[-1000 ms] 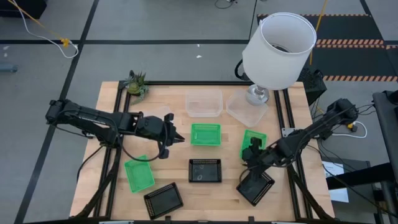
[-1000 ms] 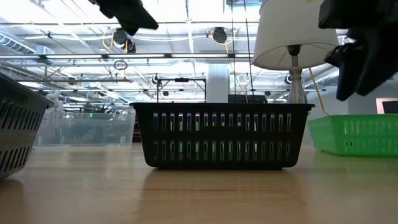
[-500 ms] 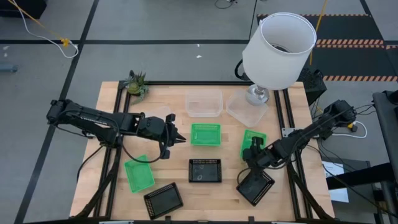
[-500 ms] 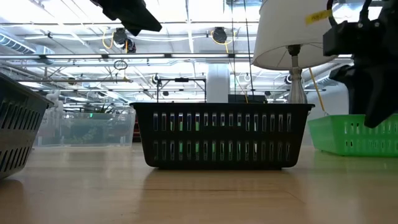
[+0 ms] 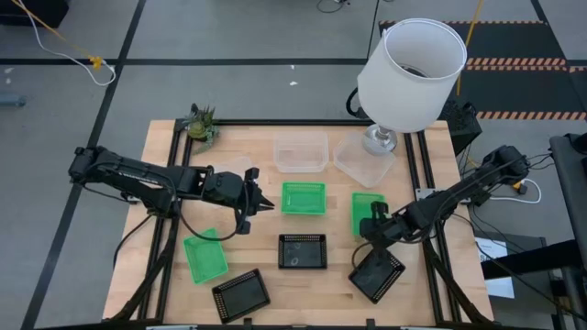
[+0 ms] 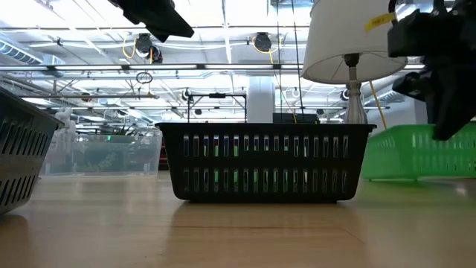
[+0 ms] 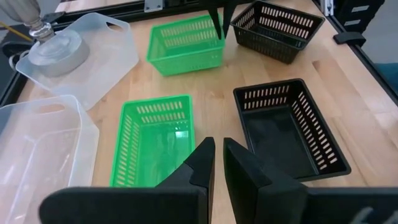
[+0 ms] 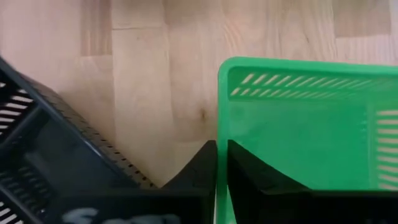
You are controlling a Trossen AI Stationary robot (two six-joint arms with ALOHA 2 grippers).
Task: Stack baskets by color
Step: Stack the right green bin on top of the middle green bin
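My right gripper (image 5: 374, 225) is shut on a green basket (image 5: 367, 206) at the table's right. A second green basket (image 5: 303, 197) rests flat at the centre, a third (image 5: 204, 258) at the near left. Three black baskets rest on the table: centre (image 5: 303, 250), near left (image 5: 241, 294), near right (image 5: 376, 276). Three clear baskets (image 5: 300, 151) (image 5: 360, 162) lie at the far side. My left gripper (image 5: 264, 203) hovers shut, holding nothing, above the table left of the centre green basket. My right gripper pinches the green basket's near wall (image 8: 217, 134), one finger inside the basket (image 8: 249, 168) and one outside. The fingers come steeply from above, slanting in from the table's right. In the low view the basket (image 6: 416, 152) stands upright, open side up, and looks raised a little.
A big white lampshade (image 5: 410, 73) on a metal foot stands at the far right, beside the clear baskets. A small plant-like thing (image 5: 202, 124) sits at the far left corner. The near-right black basket lies close below my right gripper.
My right gripper has shut on the green basket's near wall. The basket has turned from askew to square with the table. In the low view its rim now stands higher than before. My left gripper has kept still.
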